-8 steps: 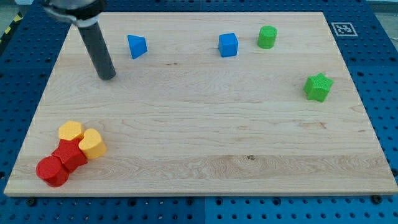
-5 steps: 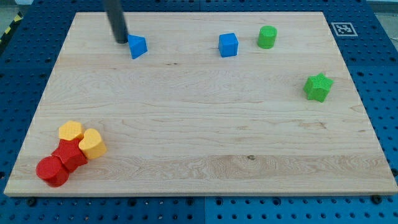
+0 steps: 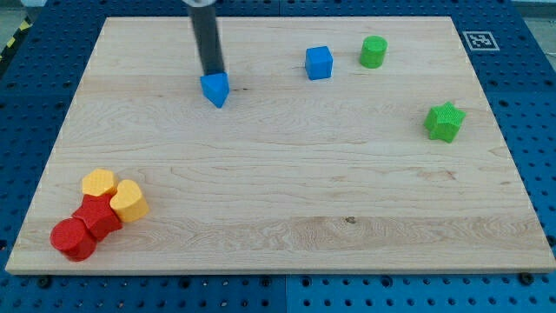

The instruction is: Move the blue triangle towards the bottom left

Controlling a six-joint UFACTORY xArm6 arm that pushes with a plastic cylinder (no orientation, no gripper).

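Note:
The blue triangle (image 3: 215, 89) lies on the wooden board (image 3: 278, 174), in its upper left-centre part. My tip (image 3: 212, 73) is the lower end of a dark rod that comes down from the view's top. It touches the triangle's upper edge, just above it.
A blue cube (image 3: 319, 63) and a green cylinder (image 3: 373, 52) sit near the top, right of centre. A green star-shaped block (image 3: 445, 121) is at the right. Two yellow blocks (image 3: 115, 193) and two red blocks (image 3: 83, 229) cluster at the bottom left.
My tip swept from the triangle's left, up and around to its top. The blue triangle slid to the right and a little down and turned.

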